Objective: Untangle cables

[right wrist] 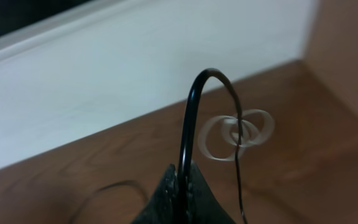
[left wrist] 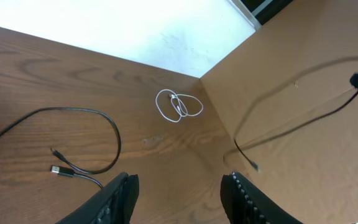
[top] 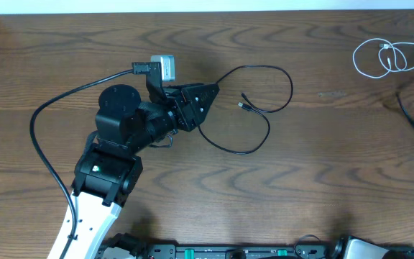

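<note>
Wooden table (top: pixel 322 187). White cable (top: pixel 389 57) coiled alone near far right corner. Black cable (top: pixel 291 85) lies in loose open loop mid-table, touching no other cord. Second black cable (right wrist: pixel 186 124) pinched in closed right gripper (right wrist: pixel 182 186), held up by right edge. Left gripper (left wrist: pixel 179 196) half open, empty, beside mid-table loop. Judgement: cords look separated; held one not yet laid down, white coil not straightened. No readable writing or brand.
</note>
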`<act>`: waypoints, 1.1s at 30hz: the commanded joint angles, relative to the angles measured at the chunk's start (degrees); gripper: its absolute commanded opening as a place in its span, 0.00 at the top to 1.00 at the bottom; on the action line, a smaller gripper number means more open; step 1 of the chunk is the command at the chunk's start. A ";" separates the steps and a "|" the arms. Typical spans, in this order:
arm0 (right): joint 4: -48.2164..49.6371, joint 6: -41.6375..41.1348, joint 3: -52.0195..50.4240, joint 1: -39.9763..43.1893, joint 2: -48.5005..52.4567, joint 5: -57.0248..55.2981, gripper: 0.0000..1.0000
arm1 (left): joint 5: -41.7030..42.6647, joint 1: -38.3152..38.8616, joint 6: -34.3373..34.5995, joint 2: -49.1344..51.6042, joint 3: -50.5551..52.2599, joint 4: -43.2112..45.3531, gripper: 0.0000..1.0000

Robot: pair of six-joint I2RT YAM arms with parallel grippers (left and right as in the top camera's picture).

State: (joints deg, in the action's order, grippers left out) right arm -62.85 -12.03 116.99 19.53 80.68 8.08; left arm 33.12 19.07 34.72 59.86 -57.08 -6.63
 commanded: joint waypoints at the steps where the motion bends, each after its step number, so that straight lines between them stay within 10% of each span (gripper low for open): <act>1: -0.42 -0.81 0.33 5.68 0.98 -0.13 0.99 | 0.72 -0.02 -0.15 0.13 -1.18 -0.02 0.52; 33: -10.75 -0.79 0.33 23.04 36.22 -1.95 0.99 | 0.72 -0.02 -0.15 0.37 -1.18 -0.63 0.52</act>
State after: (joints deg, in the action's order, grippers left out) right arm -71.22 -12.23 116.97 42.19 111.39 6.92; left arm 33.12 19.07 34.72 59.99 -57.08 -7.31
